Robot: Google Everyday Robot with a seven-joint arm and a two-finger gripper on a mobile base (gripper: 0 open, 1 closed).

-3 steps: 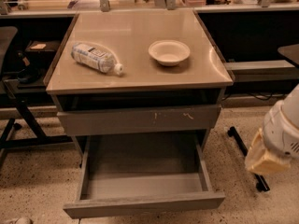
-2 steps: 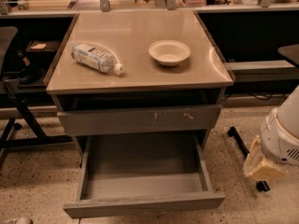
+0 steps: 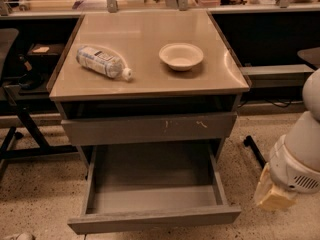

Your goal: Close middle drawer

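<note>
Camera view: the gripper (image 3: 272, 198) hangs low at the right, lower than a moment ago; whether it is clenched or released cannot be told. Left of it, not touching, the middle drawer (image 3: 155, 219) is pulled out, unmoved.

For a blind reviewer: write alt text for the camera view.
The middle drawer stands pulled wide open, bare inside, below a scratched drawer front. The gripper hangs low at right, clear of the drawer. A plastic bottle on its side and a bowl sit on the tabletop.
</note>
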